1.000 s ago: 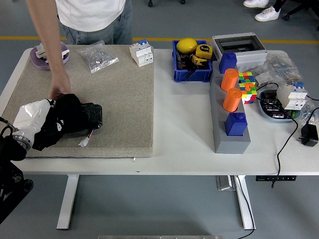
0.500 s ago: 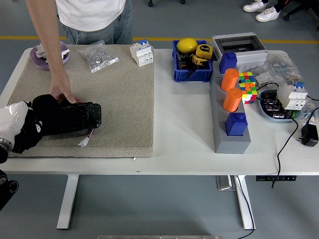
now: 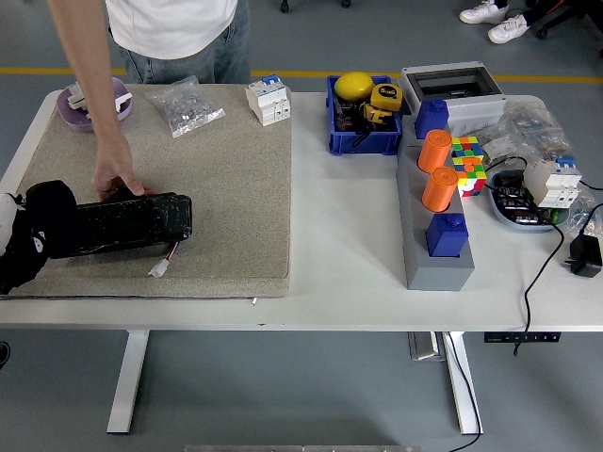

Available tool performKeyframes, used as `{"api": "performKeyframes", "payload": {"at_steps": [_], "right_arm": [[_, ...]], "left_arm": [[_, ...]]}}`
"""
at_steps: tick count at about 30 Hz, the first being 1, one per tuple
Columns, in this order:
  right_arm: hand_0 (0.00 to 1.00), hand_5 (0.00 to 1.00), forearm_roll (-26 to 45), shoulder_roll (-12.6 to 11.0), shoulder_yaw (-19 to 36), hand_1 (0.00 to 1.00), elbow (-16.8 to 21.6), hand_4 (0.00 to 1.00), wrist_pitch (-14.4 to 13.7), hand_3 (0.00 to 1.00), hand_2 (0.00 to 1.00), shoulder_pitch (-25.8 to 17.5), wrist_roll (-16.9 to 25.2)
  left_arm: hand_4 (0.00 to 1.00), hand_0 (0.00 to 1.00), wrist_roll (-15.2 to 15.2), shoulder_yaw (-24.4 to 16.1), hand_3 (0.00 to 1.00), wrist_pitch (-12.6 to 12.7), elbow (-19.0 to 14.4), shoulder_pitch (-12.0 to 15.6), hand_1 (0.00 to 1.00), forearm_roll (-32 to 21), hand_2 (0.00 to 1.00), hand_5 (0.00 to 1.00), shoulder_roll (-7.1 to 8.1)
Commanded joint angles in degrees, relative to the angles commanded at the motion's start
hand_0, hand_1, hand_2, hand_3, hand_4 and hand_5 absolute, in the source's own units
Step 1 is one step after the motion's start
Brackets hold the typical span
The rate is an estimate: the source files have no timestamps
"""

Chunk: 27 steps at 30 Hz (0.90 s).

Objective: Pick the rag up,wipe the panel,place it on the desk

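Note:
A black panel [image 3: 132, 221] lies on the beige mat [image 3: 226, 179] at the left, with a small white connector [image 3: 160, 268] on wires at its near side. A black rag [image 3: 42, 234] covers the panel's left end and hangs toward the table's left edge. My left hand [image 3: 5, 224] shows only as a white sliver at the picture's left edge, shut on the rag. A person at the far side presses a hand [image 3: 115, 181] on the panel's far edge and holds it still.
A purple bowl [image 3: 91, 102], a bag of small parts [image 3: 187, 108] and a white breaker [image 3: 268, 100] stand at the mat's far edge. A blue bin [image 3: 361, 118], a grey rack with orange cylinders [image 3: 435, 217], a colour cube [image 3: 466, 160] and cables lie to the right.
My left hand has dragged the rag leftward along the panel, from its middle to its left end, and has nearly left the picture. The person's hand stays on the panel.

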Motion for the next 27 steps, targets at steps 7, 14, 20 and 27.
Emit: {"api": "performKeyframes", "payload": {"at_steps": [7, 14, 20, 27], "right_arm": [[0.785, 0.722, 0.0, 0.1, 0.0, 0.547, 0.0, 0.998, 0.0, 0.714, 0.693, 0.1, 0.1], [0.785, 0.721, 0.1, 0.1, 0.1, 0.547, 0.0, 0.998, -0.1, 0.714, 0.693, 0.1, 0.1], [0.785, 0.720, 0.1, 0.0, 0.1, 0.547, 0.0, 0.998, 0.0, 0.714, 0.693, 0.1, 0.2], [0.785, 0.720, 0.2, -0.1, 0.1, 0.547, 0.0, 0.998, 0.0, 0.714, 0.693, 0.2, 0.2]], "left_arm": [[0.099, 0.271, -0.1, 1.4, 0.456, 0.3, -0.2, -1.1, 0.214, -0.4, 0.477, 0.002, -0.32], [0.105, 0.271, 0.2, 4.5, 0.454, 0.4, -1.0, -3.1, 0.214, -1.0, 0.475, 0.002, -1.52], [0.106, 0.271, 0.5, 8.6, 0.454, 0.3, -2.0, -5.2, 0.214, -1.7, 0.475, 0.002, -2.39], [0.103, 0.271, 0.9, 13.9, 0.453, 0.2, -2.8, -7.1, 0.214, -2.5, 0.475, 0.002, -3.07]]}}
